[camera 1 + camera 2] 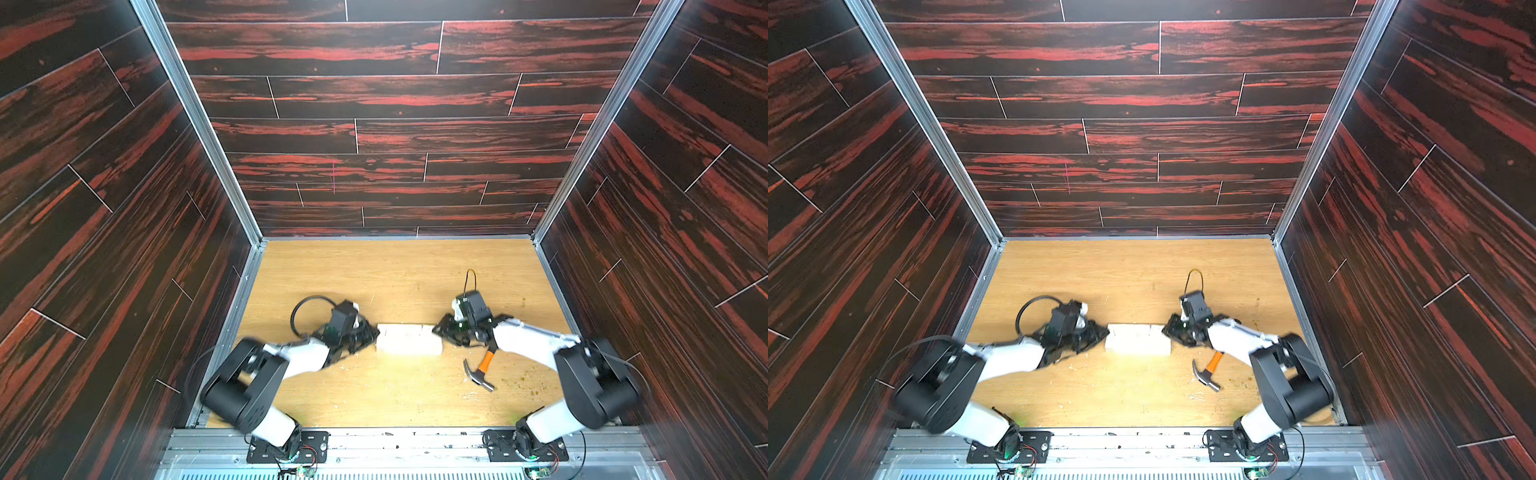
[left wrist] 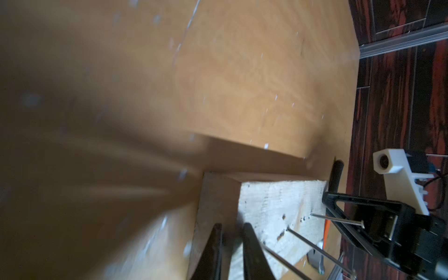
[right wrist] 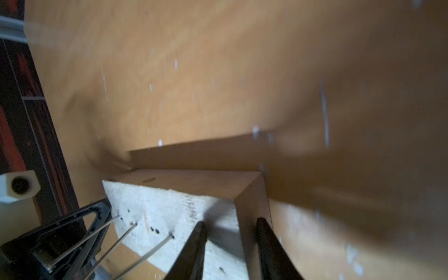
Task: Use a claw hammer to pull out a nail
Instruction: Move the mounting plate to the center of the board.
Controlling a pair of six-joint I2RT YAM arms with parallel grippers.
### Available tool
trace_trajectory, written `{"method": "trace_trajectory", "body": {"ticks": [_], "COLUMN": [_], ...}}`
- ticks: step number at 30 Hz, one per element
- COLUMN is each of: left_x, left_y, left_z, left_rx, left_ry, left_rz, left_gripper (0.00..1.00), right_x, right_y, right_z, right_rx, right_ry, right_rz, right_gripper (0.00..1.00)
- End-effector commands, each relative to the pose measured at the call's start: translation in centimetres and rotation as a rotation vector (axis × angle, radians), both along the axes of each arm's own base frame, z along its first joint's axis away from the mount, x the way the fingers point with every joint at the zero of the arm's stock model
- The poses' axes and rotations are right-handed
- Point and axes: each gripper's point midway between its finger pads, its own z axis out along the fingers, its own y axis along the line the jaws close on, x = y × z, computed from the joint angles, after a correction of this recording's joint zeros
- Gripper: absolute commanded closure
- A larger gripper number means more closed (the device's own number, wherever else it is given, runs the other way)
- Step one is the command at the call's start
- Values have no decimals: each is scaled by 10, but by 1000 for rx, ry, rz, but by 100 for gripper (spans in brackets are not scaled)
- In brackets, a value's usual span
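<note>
Flanking a pale wood block point(image 1: 409, 341) end to end: L gripper point(image 1: 372, 334) at its left end, R gripper point(image 1: 437, 330) at its right end, tips touching or just beside it. L wrist view: L fingers point(image 2: 254, 252) narrow, slim gap, over the block's end edge. R wrist view: R fingers point(image 3: 197, 244) a bit wider apart, astride the end corner. Cant tell if either pinches the wood or just rests on it. Neither holds a tool.

Three nails point(image 3: 155, 248) stand tall out of the block top, none pulled. Untouched claw hammer point(image 1: 482, 370) lies flat on the table point(image 1: 374, 282), near side of the R arm, handle running under the R wrist, head twd front.

Progress, my read: barely begun, block handling only. Left to do: grab hammer, hook claw under a nail head, lever out.

Room: far half of table open. Side rail point(image 1: 559, 291) is well away from the hammer, so swing space looks open there.
</note>
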Motion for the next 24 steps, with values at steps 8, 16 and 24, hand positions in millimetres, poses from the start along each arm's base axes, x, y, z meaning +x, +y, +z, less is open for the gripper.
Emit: {"method": "trace_trajectory", "body": {"ticks": [8,16,24], "left_x": [66,94,81], "left_y": [-17,-4,38], "left_z": [-4,-3,14], "left_rx": [-120,-128,-80], "left_ry": [3,-5,-24], "left_rz": [-55,-34,39], "left_gripper": [81,76,38], "right_x": [79,113,105], "right_y": [20,14,-14], "right_z": [7,7,68], "right_rx": [81,52,-57], "right_ry": [-75,-90,-195], "right_rz": [49,22,-13], "right_gripper": [63,60,38]}}
